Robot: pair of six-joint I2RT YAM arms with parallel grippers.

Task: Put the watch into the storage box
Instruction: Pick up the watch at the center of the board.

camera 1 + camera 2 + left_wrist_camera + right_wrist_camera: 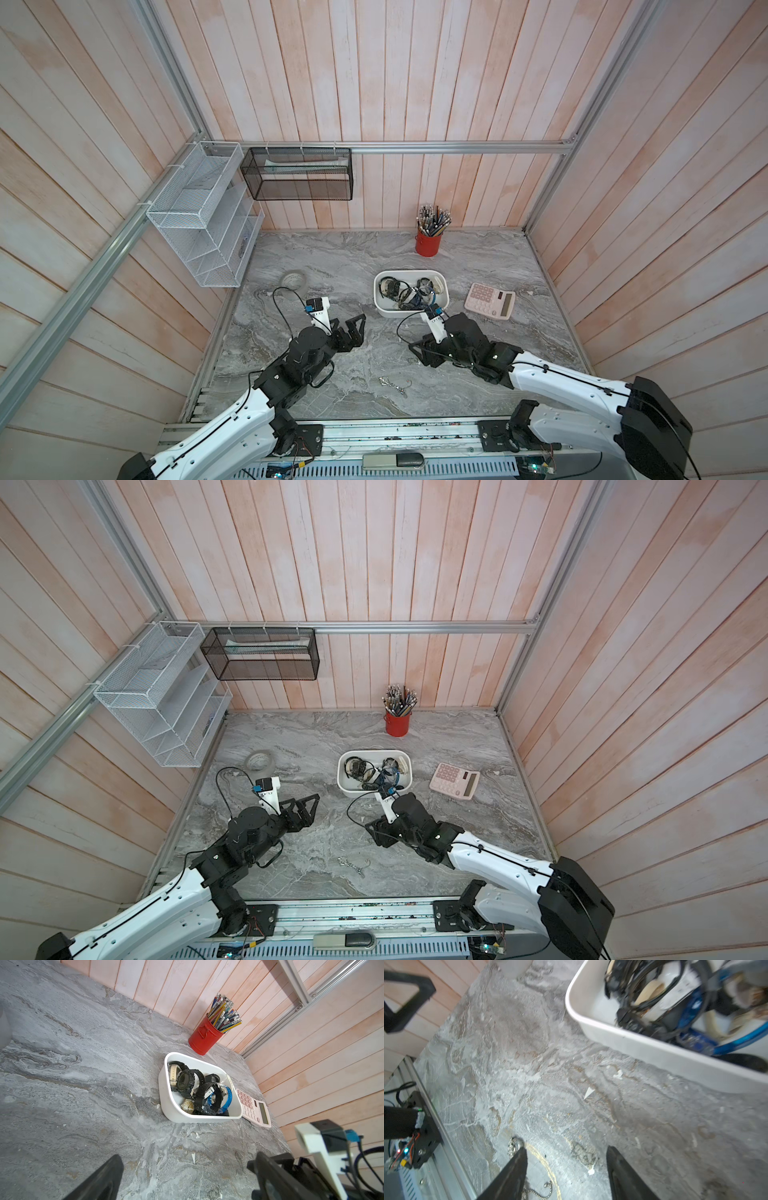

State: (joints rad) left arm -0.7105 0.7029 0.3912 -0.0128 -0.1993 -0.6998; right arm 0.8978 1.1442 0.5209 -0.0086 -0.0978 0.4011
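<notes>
Left gripper (pixel 188 1156) spread wide, empty, above table (pixel 332 257) | silver chain (pixel 392 384) flat on table near front edge, partly behind one right finger in the wrist view | storage box (pixel 390 312) mid-table, watches (pixel 405 291) heaped inside | right gripper (pixel 566 1149) jaws apart, nothing between, low just in front of box

in the right wrist view the storage box (pixel 654 1053) runs off frame, its watches (pixel 675 1007) blurred.

Grey marbled tabletop (pixel 332 257), storage box (pixel 390 312), red pencil tin (pixel 428 246), pink calculator (pixel 490 300), tape roll (pixel 294 281), thin metal chain (pixel 392 384)
</notes>
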